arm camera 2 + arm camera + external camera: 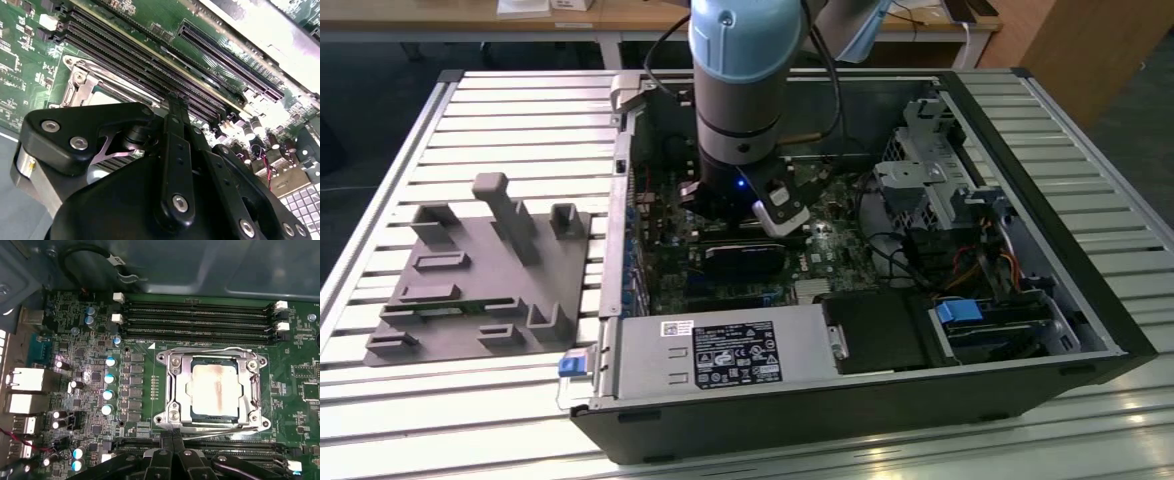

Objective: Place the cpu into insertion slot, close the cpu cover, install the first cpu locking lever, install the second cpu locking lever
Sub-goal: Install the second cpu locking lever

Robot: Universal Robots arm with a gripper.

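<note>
In the first wrist view the gripper (pixel 174 437) comes in from the near side, its two black fingers (pixel 167 452) pressed together with no gap, their tips meeting right at the near edge of the socket frame. Nothing is held between them. The tips touch or almost touch the thin wire lever (pixel 215 428) that runs along that near edge of the frame; I cannot tell which.

Just past the tips lies the cpu cover (pixel 172 385), a bright metal frame lying flat and closed over the insertion slot (pixel 196 416), of which a dark rim shows inside the window. The cpu (pixel 214 389) sits in the slot, its pale metal top with a brownish smear showing through the window. A second wire lever (pixel 210 350) lies along the far edge of the frame.

Beyond the socket run the long black memory slots (pixel 197 315), side by side on the green motherboard (pixel 145 390).

In the exterior view the arm (pixel 744 90) reaches straight down into the open computer case (pixel 854 400), which lies on a slatted metal table (pixel 494 110). A grey holder (pixel 480 270) rests near the table's edge at the exterior view's left, beside the case.
</note>
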